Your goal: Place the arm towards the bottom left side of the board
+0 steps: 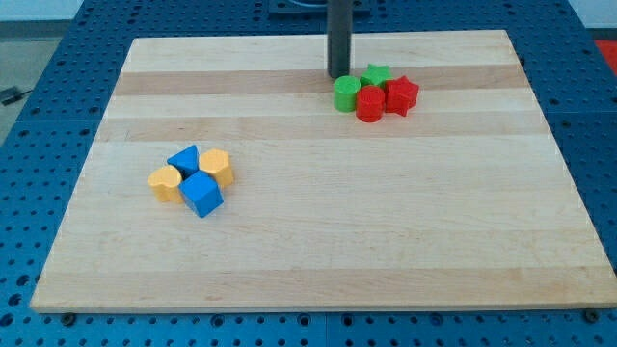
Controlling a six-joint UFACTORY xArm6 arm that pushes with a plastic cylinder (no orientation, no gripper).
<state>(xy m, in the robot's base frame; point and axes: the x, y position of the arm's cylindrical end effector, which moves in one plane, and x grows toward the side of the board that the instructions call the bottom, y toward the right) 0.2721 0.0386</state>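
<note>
My tip rests on the wooden board near the view's top, just above and left of a green cylinder. That cylinder sits in a tight cluster with a green star block, a red cylinder and a red star block. At the view's left lies a second cluster: a blue triangular block, a blue cube, a yellow block and a yellow heart-shaped block. The tip is far from this left cluster.
The board lies on a blue perforated table that surrounds it on all sides. The rod rises out of the view's top edge.
</note>
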